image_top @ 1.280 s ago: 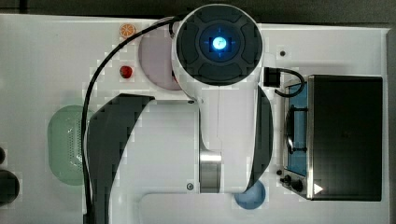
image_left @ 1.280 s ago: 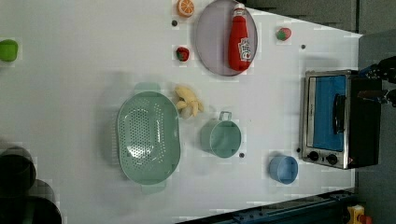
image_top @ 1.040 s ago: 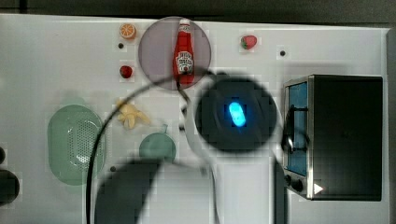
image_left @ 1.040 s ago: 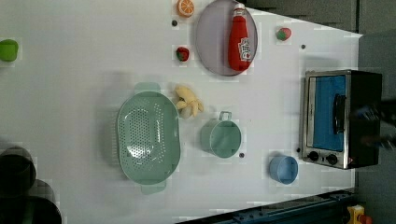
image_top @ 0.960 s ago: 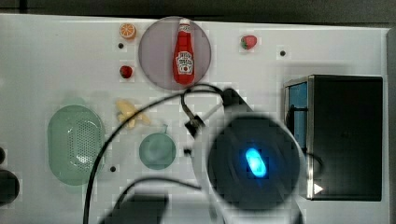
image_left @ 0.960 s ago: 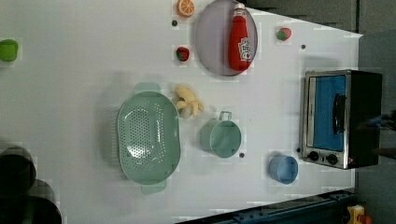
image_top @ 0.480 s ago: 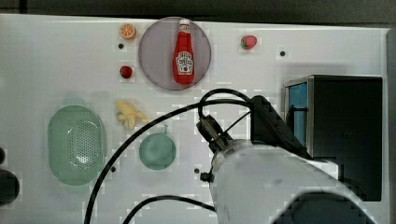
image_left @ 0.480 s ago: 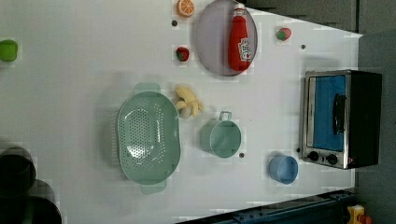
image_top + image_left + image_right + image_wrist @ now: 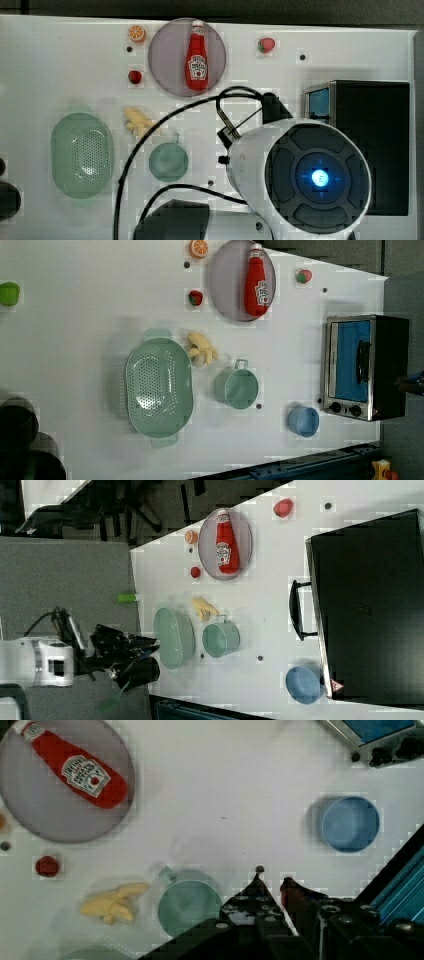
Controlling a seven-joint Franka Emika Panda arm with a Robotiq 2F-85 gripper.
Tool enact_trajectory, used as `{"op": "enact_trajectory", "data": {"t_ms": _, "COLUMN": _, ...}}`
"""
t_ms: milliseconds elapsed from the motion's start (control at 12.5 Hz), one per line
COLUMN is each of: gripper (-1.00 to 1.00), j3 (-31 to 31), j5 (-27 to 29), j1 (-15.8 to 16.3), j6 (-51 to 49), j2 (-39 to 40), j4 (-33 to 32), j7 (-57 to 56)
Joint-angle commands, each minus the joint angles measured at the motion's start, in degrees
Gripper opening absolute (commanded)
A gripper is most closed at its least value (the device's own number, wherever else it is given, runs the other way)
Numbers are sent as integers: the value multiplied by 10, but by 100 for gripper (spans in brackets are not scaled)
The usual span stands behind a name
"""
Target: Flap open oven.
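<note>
The oven (image 9: 365,367) is a black box with a silver front, bluish glass and a bar handle (image 9: 364,362). It stands at the left view's right, and its door is up and closed. It also shows as a black box in the right view (image 9: 370,600), and its knob corner (image 9: 380,735) shows in the wrist view. In the top view my arm's round white wrist (image 9: 320,177) covers part of the oven's (image 9: 372,145) front. My gripper (image 9: 272,881) hangs high over the table between the green cup (image 9: 190,902) and the blue bowl (image 9: 350,824), apart from the oven. Its fingers are drawn nearly together on nothing.
A ketchup bottle (image 9: 196,57) lies on a grey plate (image 9: 165,65). A green colander (image 9: 82,155), bananas (image 9: 137,121), a strawberry (image 9: 266,45), an orange slice (image 9: 136,33) and a small red fruit (image 9: 134,76) sit on the white table. My black cable (image 9: 150,140) loops across the middle.
In the top view my arm has swung from the table's upper middle to its lower right, over the oven's front. The oven door has not moved.
</note>
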Motion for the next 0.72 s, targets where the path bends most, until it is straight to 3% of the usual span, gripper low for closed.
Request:
{"op": "enact_trajectory", "data": {"t_ms": 80, "gripper": -65, "j3": -6, "j5": -3, "j1": -10, "j6": -1, "j2": -15, "j4": -8, "j7": -53}}
{"op": "enact_trajectory", "data": {"t_ms": 320, "gripper": -65, "j3": -30, "j5": -24, "j1": -20, "j6": 9, "j2": -15, "j4": -40, "j7": -224}}
{"op": "enact_trajectory", "data": {"t_ms": 720, "gripper": -65, "j3": -76, "j5": -149, "j1": -32, "j6": 115, "j2": -11, "j4": -93, "j7": -465}}
